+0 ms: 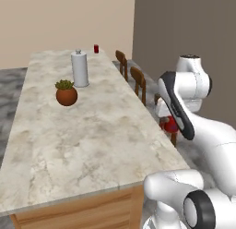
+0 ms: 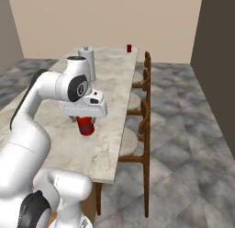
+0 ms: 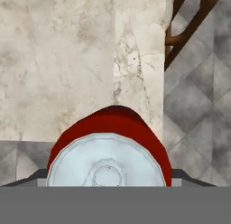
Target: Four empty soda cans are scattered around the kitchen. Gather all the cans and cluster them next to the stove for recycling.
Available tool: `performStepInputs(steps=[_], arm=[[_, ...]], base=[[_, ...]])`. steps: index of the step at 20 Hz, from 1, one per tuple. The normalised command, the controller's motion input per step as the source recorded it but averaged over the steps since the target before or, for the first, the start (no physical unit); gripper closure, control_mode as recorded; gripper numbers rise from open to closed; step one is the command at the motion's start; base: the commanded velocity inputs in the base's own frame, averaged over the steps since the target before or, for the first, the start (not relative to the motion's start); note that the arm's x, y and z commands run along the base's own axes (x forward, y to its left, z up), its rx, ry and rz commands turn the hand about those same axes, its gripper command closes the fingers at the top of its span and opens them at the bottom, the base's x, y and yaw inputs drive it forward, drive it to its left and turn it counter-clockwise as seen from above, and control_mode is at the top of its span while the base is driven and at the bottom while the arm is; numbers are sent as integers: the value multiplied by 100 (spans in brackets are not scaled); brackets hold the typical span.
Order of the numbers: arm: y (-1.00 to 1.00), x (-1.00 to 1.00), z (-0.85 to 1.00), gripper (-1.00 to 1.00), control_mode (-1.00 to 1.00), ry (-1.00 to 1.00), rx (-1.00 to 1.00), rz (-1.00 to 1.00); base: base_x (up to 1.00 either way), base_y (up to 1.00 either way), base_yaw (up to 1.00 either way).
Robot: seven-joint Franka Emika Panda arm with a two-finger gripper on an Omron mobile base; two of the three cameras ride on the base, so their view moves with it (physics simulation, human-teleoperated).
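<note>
gripper (image 2: 85,122) | fingers clamped on red soda can (image 3: 108,146) | can upright between fingers, above counter (image 2: 110,144)

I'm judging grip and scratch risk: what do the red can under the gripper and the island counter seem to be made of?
Red soda can: probably thin metal, given its glossy red wall and pale silvery lid with a pressed ring. Island counter: looks like polished stone, perhaps marble, with mottled beige-grey veining on a wood-coloured base.

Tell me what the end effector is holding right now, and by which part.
The end effector is closed around a red soda can, gripping its upper body just below the silvery top.
</note>
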Motion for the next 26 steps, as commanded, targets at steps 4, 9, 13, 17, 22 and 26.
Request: performStepInputs(steps=[4, 9, 13, 17, 22, 26], arm=[[0, 0, 0, 100, 100, 0, 0, 0], [0, 0, 0, 100, 100, 0, 0, 0], [0, 0, 0, 100, 100, 0, 0, 0], [0, 0, 0, 100, 100, 0, 0, 0], [0, 0, 0, 100, 100, 0, 0, 0], [0, 0, 0, 100, 100, 0, 0, 0]], base=[[-86, 58, 2], [-92, 99, 30], [-8, 100, 66], [-10, 94, 79], [-11, 85, 84], [-8, 65, 90]])
